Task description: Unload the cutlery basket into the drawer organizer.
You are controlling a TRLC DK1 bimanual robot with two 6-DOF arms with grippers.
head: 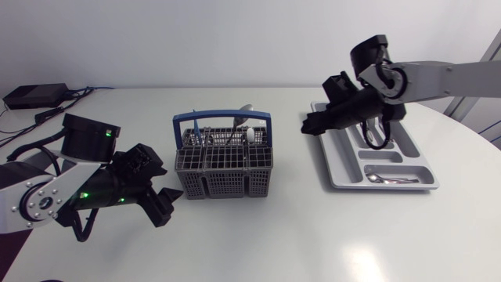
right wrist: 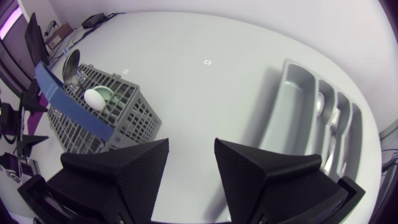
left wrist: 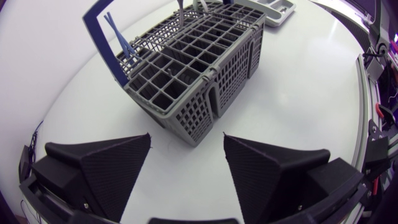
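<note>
- The cutlery basket (head: pixel 224 160) stands upright on the tabletop (head: pixel 258 235). Its long axis runs side to side in the head view, and its blue handle (head: pixel 223 116) arches along that axis.
- In the basket's rear compartments cutlery stands on end. A metal spoon (head: pixel 245 112) and a pale spoon (head: pixel 250 135) have their bowls up, and a blue-handled piece (head: pixel 197 135) stands at the basket's left end.
- The left tool (head: pixel 164 205) sits low just beside the basket's front left corner. Its fingers are spread with nothing between them, and they point at that corner.
- The drawer organizer (head: pixel 376 153) lies flat, well to the basket's right. Its long slots run from the far side toward the near side, slanting away from the basket.
- Metal cutlery (head: pixel 387 178) lies crosswise in the organizer's near compartment.
- The right tool (head: pixel 311 125) hangs between the basket and the organizer, over the organizer's far corner nearest the basket. Its fingers are spread and hold nothing.
- A black box with cables (head: pixel 35 95) sits far behind the basket's left side.
</note>
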